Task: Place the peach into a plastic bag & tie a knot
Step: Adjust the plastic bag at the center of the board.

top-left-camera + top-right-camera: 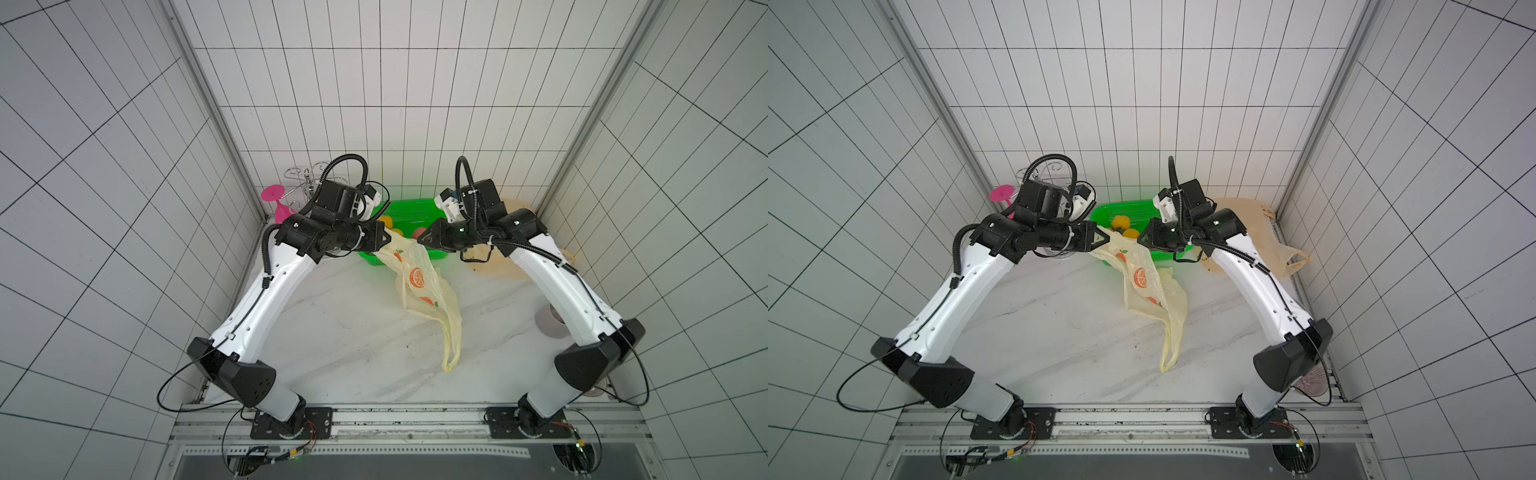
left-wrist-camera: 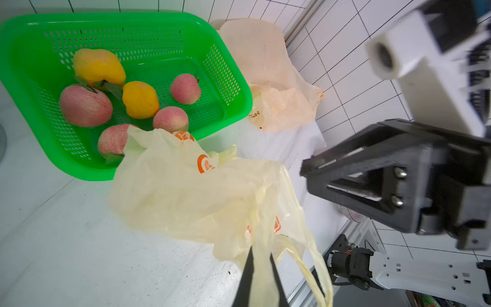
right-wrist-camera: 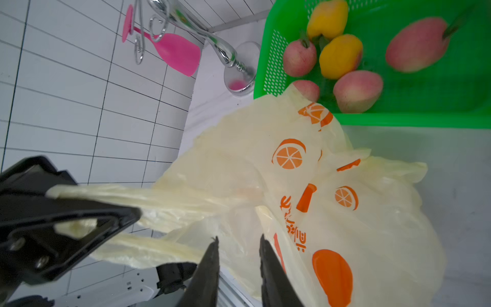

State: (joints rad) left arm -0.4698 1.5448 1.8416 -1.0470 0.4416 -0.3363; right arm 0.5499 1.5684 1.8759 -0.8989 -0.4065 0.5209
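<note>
1. Left gripper (image 1: 390, 237) clamps the bag (image 1: 419, 282) by its handle, at the basket's (image 1: 409, 203) front rim.
2. Right gripper (image 1: 419, 239) closed, near the bag, over the same rim.
3. Peaches (image 2: 85, 106) lie inside the basket.

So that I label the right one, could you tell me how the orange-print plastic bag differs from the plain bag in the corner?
The orange-print plastic bag is pale yellow with orange-slice pictures; the plain bag is beige without them. The orange-print plastic bag is lifted by a handle in the shut left gripper; the plain bag lies slumped, ungripped, beside the green basket. Both are thin, crumpled, handled bags.
</note>
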